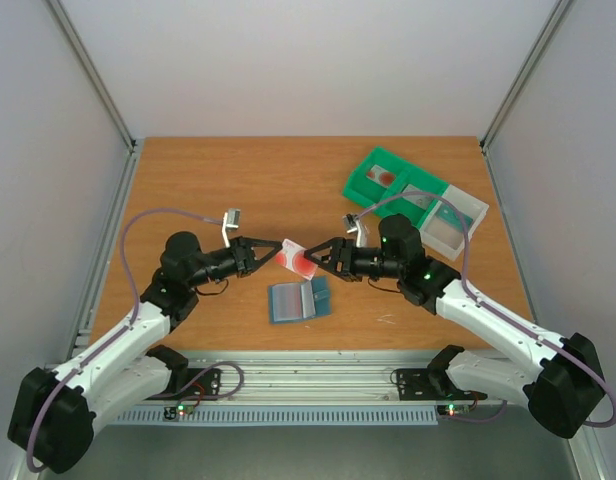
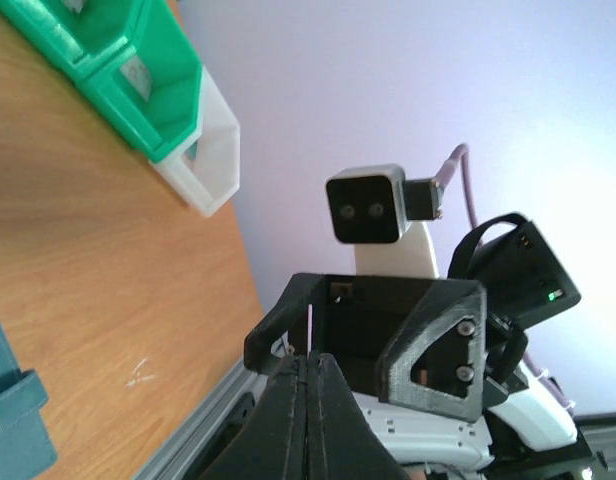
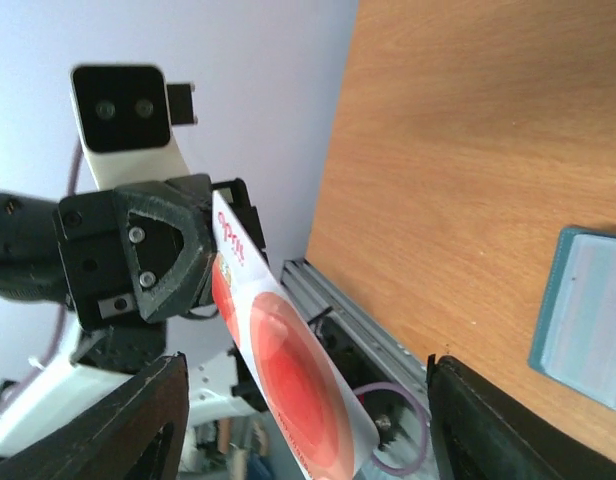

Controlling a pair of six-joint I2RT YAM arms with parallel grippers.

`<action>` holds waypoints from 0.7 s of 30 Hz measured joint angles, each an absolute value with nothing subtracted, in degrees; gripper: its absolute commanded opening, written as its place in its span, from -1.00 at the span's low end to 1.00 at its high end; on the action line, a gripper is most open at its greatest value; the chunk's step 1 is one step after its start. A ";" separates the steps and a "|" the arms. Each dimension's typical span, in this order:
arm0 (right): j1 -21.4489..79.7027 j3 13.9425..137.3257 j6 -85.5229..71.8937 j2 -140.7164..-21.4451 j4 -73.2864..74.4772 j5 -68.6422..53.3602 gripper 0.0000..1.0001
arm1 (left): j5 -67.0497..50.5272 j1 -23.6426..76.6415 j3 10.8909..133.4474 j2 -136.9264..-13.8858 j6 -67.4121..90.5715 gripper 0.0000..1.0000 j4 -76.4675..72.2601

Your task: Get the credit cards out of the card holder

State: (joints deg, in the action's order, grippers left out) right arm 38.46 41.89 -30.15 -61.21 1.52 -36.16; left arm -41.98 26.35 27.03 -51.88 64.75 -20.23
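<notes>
Above woodgrain tabletop (image 1: 238, 180), left end effector (image 1: 274, 251) pinches glossy red card (image 1: 296, 259); right end effector (image 1: 316, 256) gapes wide.

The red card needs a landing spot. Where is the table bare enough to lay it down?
Bare wood: the far stretch of the table, from the left wall to the bins. Crowded: the centre, where the left gripper holds the red card before the open right gripper, just beyond the card holder; bins fill the far right corner.
</notes>
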 measured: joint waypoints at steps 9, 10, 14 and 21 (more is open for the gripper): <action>38.46 38.89 -37.56 -60.53 -6.22 -34.28 -0.46 | -35.88 26.35 26.13 -50.17 69.12 -0.99 -24.71; 38.46 38.65 -38.06 -60.38 -6.63 -34.22 -0.51 | -35.48 26.35 26.04 -50.22 69.36 -0.99 -24.95; 38.46 38.35 -39.05 -60.01 -8.23 -33.85 -0.62 | -34.65 26.35 25.23 -50.85 70.41 -0.99 -27.20; 38.46 37.58 -40.34 -59.94 -10.87 -33.47 -0.98 | -33.12 26.35 24.29 -51.03 70.67 -0.99 -28.01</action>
State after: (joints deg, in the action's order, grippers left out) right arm 38.46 37.58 -40.34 -59.94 -10.87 -33.47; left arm -33.12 26.35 24.29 -51.03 70.67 -28.01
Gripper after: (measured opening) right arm 0.025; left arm 0.009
